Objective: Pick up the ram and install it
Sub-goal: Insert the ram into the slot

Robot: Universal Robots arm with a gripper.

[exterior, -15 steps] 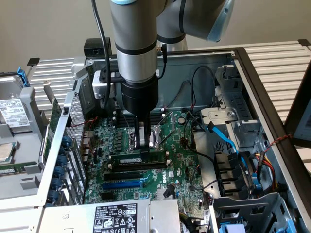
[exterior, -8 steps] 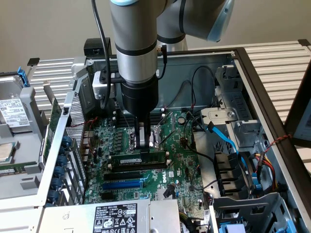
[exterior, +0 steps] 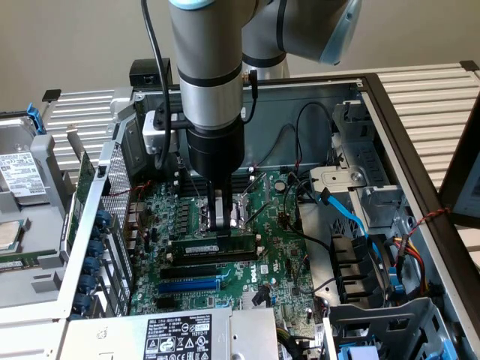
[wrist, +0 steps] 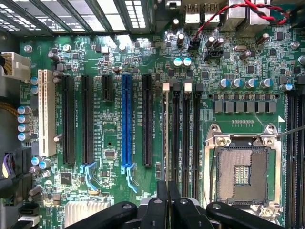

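The ram (exterior: 214, 245) is a thin green stick with a white label. It stands on edge in the long black slot farthest from the CPU socket (exterior: 238, 212). My gripper (exterior: 223, 231) comes straight down onto the middle of its top edge, fingers shut on the ram. In the wrist view the ram (wrist: 165, 143) shows edge-on as a dark line in the first of several black memory slots (wrist: 186, 138), in line with my gripper (wrist: 167, 191). The white end clip (wrist: 166, 86) sits at its far end.
A blue expansion slot (wrist: 126, 119) and black slots (wrist: 87, 119) lie beside the memory slots; the open CPU socket (wrist: 243, 171) is on the other side. Blue and black cables (exterior: 349, 214) crowd the exterior view's right. A power supply (exterior: 176, 336) sits at the front.
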